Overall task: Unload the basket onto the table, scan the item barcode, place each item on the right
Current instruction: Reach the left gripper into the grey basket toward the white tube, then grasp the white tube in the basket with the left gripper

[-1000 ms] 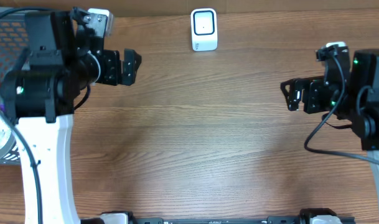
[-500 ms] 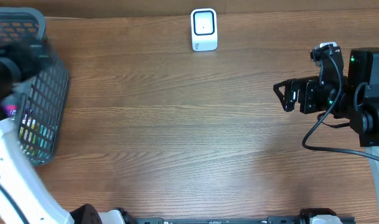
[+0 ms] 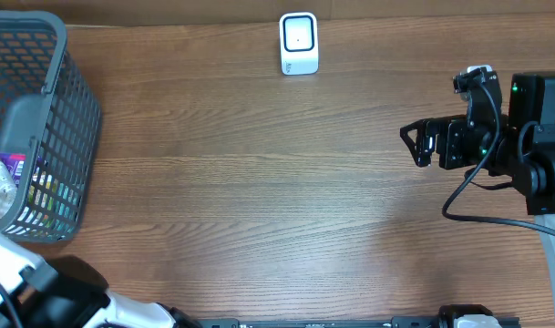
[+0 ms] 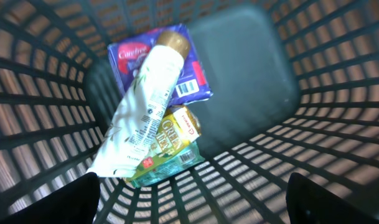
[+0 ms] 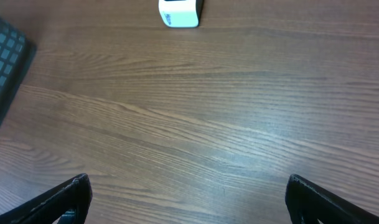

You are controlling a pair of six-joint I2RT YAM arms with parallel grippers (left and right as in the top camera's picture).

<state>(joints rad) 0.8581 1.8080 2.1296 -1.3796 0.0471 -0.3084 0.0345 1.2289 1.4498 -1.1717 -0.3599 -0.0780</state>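
Note:
A dark mesh basket (image 3: 72, 109) stands at the table's left edge with items in it. In the left wrist view a white tube with a gold cap (image 4: 149, 93) lies across a purple pack (image 4: 189, 78) and a green box (image 4: 173, 146). A printed barcode shows on the purple pack. My left gripper (image 4: 192, 196) hangs above the basket (image 4: 338, 93), open and holding nothing. The white scanner (image 3: 299, 43) stands at the table's far edge, also visible as the scanner (image 5: 180, 12) in the right wrist view. My right gripper (image 3: 414, 143) hovers open over bare wood at the right, jaws (image 5: 186, 193) wide apart.
A blurred grey patch (image 4: 245, 62) lies against the basket's inside beside the items. The basket's corner (image 5: 5, 56) shows at the left of the right wrist view. The left arm's white and black links (image 3: 40, 287) fill the table's near-left corner.
The left arm swung away from the far-left of the table and now looks down into the basket. The right gripper edged slightly left.

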